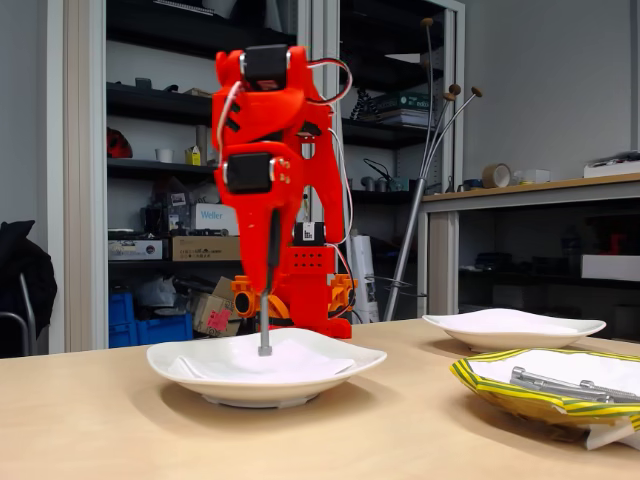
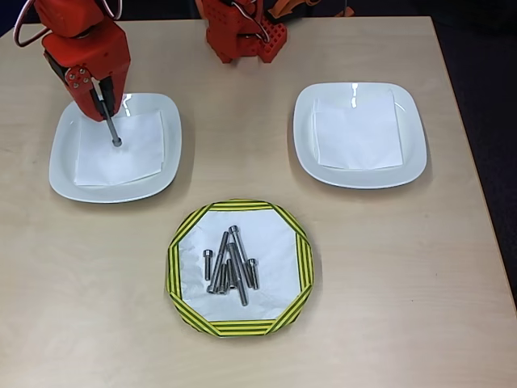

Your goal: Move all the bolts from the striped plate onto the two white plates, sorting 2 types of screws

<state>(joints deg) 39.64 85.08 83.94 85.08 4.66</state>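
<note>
Tool (image 1: 266, 300) grips a long bolt (image 1: 265, 322) upright, head down over the left white plate (image 2: 166, 170).

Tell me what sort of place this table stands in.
Probably a workshop or lab: storage shelves crowded with boxes and gear behind the orange arm, a workbench with a tape roll, blue crates on the floor.

In the overhead view, the striped plate (image 2: 182, 242) sits at lower centre with bolts (image 2: 230, 260) on it; two white plates (image 2: 65, 166) lie upper left and upper right, well apart.
</note>
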